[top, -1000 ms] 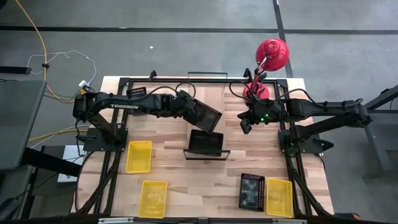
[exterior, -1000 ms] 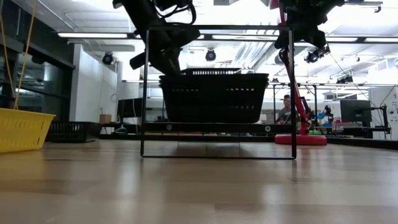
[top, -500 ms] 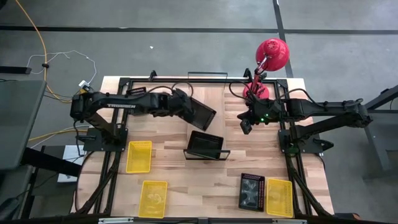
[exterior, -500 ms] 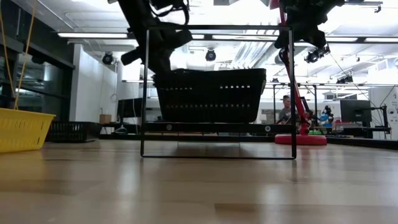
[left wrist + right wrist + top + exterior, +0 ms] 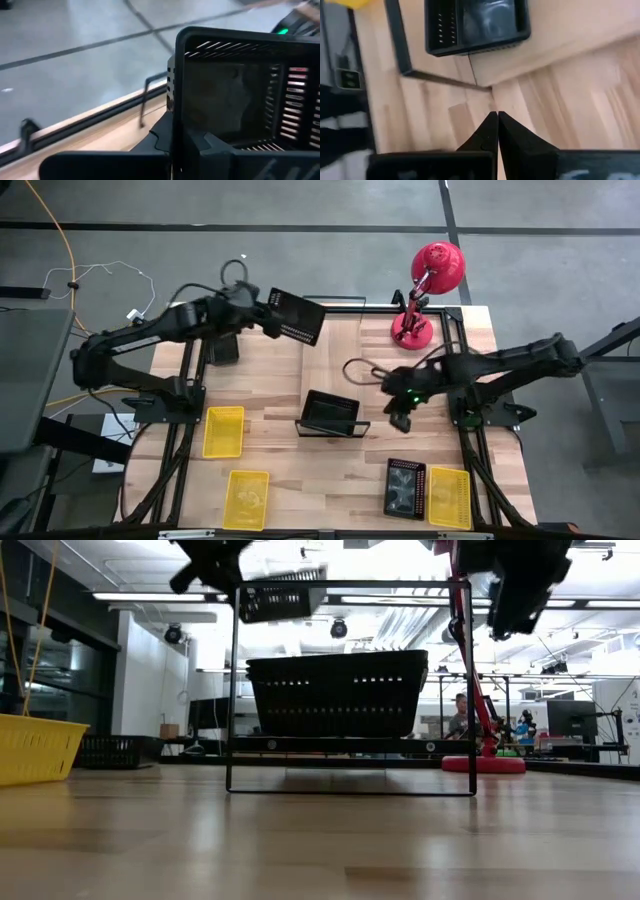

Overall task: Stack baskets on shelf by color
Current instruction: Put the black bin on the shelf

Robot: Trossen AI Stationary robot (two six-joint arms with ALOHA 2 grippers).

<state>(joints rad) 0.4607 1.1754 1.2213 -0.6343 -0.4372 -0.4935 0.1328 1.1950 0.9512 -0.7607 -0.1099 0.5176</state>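
My left gripper (image 5: 271, 311) is shut on a black basket (image 5: 298, 318), held high over the table's far left part; the low view shows it (image 5: 277, 602) behind the shelf's top rail (image 5: 350, 584). Another black basket (image 5: 330, 411) sits by its bottom on the shelf (image 5: 360, 427). My right gripper (image 5: 400, 421) is shut and holds nothing. It hangs over the table just right of the shelf, pointing steeply down. Three yellow baskets (image 5: 223, 430), (image 5: 247, 498), (image 5: 449, 496) and one black basket (image 5: 405, 486) lie on the table's near part. My left gripper pinches one end wall of the black basket (image 5: 176, 95), one finger outside (image 5: 159, 141) and one inside (image 5: 206, 144). The fingers come from the table's left, slanting down. The basket is lifted clear of everything and tilted.
A red desk lamp (image 5: 428, 275) stands at the table's far right. Black frame rails (image 5: 190, 380) run along both table sides. Bare wood lies between the shelf and the near baskets. A person sits far behind the table (image 5: 462, 715).
My left gripper has risen and swung toward the table's far left, carrying its black basket up from just over the shelf's basket; that one stays put. My right gripper, still shut, has moved toward the near edge and down, tipping steeper.
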